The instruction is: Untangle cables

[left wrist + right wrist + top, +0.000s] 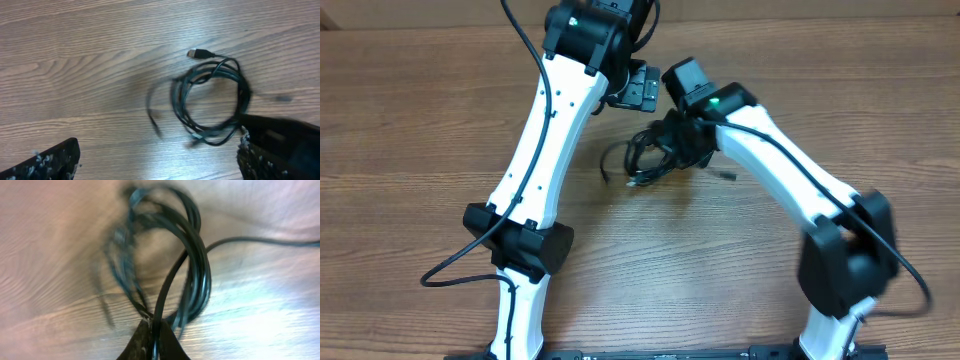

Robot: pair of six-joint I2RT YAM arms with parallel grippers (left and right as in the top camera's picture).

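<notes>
The cables (645, 160) hang as a loosely coiled black bundle above the middle of the wooden counter (410, 120), between the two arms and toward the far side. The right arm (790, 170) reaches in from the right, and the right jaws are pressed together on the bundle's right-hand side. In the right wrist view several strands of the cables (192, 255) run down into the closed tips at the bottom of the frame, with one strand trailing off to the right. The left arm (545, 130) stretches up the counter, and the left jaws hang just beyond the bundle, spread wide and touching nothing. In the left wrist view the coil (215, 100) hangs above the wood ahead of them, a silver-tipped plug (195, 53) pointing out from its top edge. A loose end (152, 112) curves off to the left, blurred. In the overhead view a short plug end (725, 175) lies just right of the bundle.
</notes>
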